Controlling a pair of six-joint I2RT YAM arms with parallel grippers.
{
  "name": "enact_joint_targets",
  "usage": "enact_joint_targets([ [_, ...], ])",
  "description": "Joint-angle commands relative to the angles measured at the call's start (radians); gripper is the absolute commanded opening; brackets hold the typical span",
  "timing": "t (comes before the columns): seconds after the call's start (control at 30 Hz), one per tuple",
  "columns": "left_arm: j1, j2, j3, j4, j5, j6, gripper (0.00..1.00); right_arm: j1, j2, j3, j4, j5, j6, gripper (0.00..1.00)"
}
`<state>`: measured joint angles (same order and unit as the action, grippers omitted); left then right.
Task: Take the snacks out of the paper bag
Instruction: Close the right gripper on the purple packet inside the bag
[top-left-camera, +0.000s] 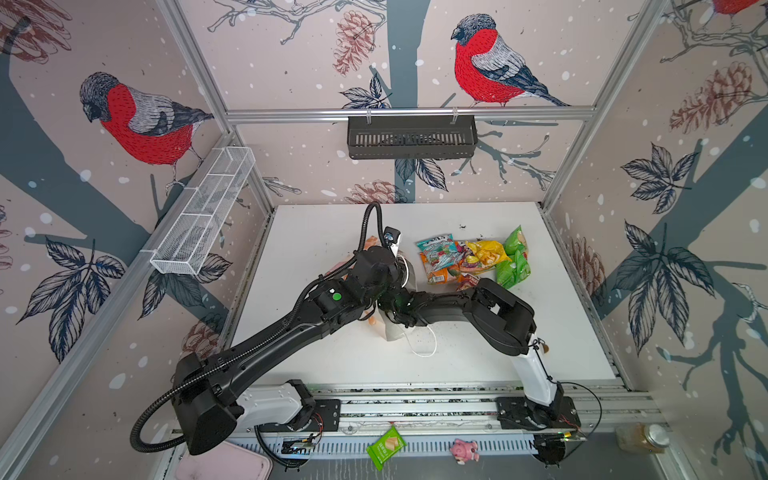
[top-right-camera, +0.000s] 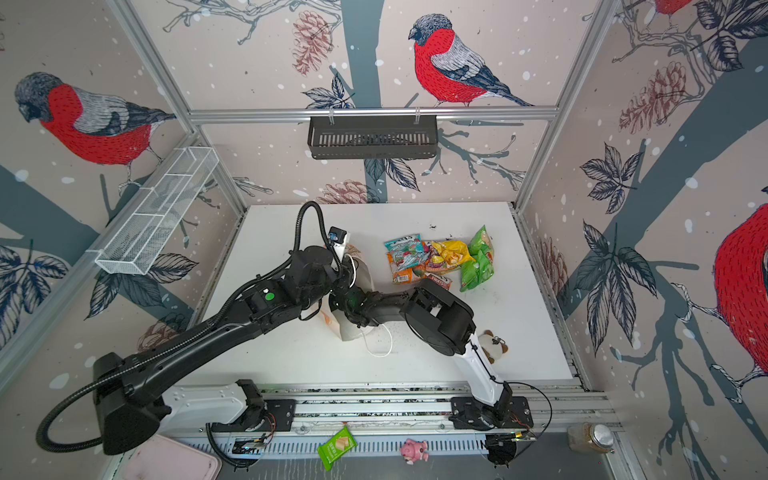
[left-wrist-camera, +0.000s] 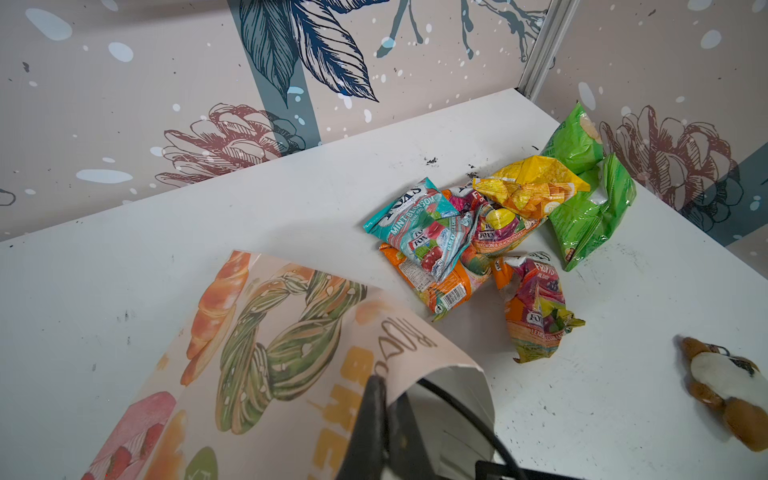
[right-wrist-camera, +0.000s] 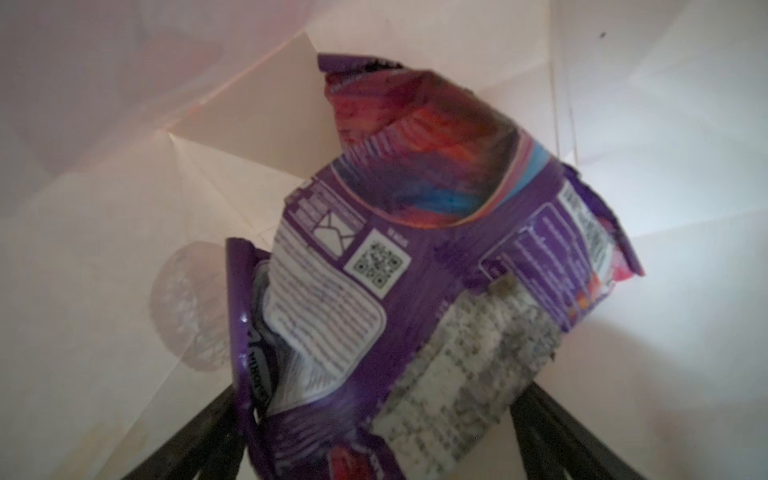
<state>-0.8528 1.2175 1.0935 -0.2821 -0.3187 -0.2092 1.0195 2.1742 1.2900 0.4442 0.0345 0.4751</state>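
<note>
Snacks (left-wrist-camera: 498, 232): lay heaped outside, well beyond left gripper (left-wrist-camera: 380, 388).
Left gripper: pinched shut on paper bag (left-wrist-camera: 270, 332) rim.
Remaining: purple packet (right-wrist-camera: 415, 249) sat inside bag, between right gripper's (right-wrist-camera: 380, 386) wide-spread fingers (not yet gripped).

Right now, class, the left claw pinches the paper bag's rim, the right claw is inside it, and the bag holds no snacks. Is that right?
One slip: the paper bag is not empty. The right wrist view shows a purple packet inside it, by the open right claw. The left claw does pinch the rim.
</note>
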Motion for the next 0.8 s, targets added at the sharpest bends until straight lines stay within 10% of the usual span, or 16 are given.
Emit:
enact_joint_targets([
  [0.0, 0.000, -0.014, 0.014, 0.059, -0.002, -0.016, 0.00, -0.001, 0.020, 0.021, -0.052, 0.026, 0.015, 0.94],
  [0.77, 0.000, -0.033, -0.010, 0.030, -0.034, -0.013, 0.00, -0.020, 0.066, 0.076, -0.088, 0.029, 0.042, 0.52],
])
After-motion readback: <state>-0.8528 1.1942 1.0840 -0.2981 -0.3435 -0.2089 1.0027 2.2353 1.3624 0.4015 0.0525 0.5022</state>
